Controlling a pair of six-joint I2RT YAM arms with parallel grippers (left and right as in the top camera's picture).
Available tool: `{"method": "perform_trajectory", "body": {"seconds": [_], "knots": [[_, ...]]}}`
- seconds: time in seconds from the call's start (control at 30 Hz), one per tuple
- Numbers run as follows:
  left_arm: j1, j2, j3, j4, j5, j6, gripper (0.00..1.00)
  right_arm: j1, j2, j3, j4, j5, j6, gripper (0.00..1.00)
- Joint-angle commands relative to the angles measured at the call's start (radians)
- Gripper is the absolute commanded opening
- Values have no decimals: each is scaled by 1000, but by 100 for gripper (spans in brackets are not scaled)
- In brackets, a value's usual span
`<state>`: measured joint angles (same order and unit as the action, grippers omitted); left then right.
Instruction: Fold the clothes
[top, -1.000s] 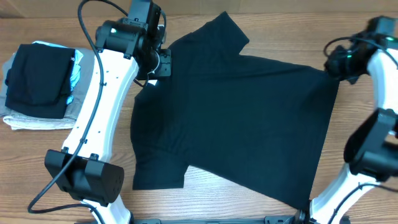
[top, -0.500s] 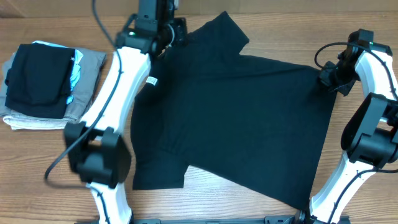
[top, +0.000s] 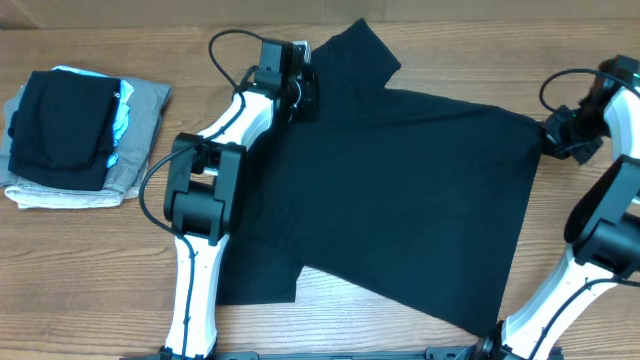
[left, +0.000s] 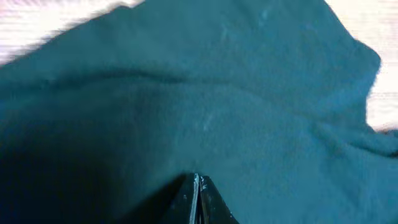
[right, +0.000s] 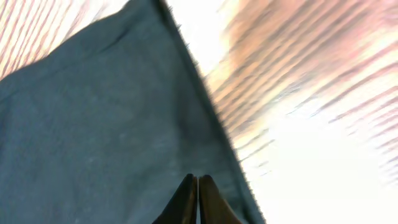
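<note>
A black short-sleeved T-shirt (top: 400, 190) lies spread nearly flat across the middle of a wooden table (top: 90, 260), seen from above. One sleeve points toward the top centre of the frame, another toward the lower left, and the hem runs down the right side.

The left gripper (top: 297, 88) sits at the upper centre-left, over the shirt's shoulder area just below the top sleeve. In the left wrist view its fingertips (left: 185, 198) are pressed together, with dark fabric filling almost the whole frame behind them. Whether any cloth is pinched between them cannot be told.

The right gripper (top: 562, 136) is at the right edge of the frame, just beside the shirt's upper right corner. In the right wrist view its fingertips (right: 184, 199) are very slightly apart, just inside the shirt's stitched edge (right: 205, 106), with blurred wood grain to the right. A pinch of cloth cannot be confirmed here either.

At the far left, well apart from the shirt, is a folded stack: a grey-beige garment (top: 140, 150) at the bottom, a light blue garment (top: 122, 125) peeking out, and a black folded garment (top: 60, 130) on top.
</note>
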<state>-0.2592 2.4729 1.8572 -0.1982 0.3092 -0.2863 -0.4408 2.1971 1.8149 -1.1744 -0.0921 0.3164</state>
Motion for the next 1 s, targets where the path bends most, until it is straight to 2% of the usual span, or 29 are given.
{"method": "perform_trajectory", "body": {"seconds": [0.0,0.27,0.6,0.83,0.9,0.97], "knots": [[18,34,5,21,-54,-7,4,-21,-3,22,0,38,10,9],[75,42,4,-76,-259,-52,4,-23,-2,-3,6,43,10,12],[192,42,4,-189,-246,-96,4,10,-1,-3,6,42,10,16],[252,24,6,-196,-116,-96,4,55,-1,-3,3,39,9,17],[261,2,16,-196,-89,-95,8,67,-1,-3,2,39,10,20],[264,-35,28,-195,-77,-87,19,76,-1,-1,2,39,10,22]]}}
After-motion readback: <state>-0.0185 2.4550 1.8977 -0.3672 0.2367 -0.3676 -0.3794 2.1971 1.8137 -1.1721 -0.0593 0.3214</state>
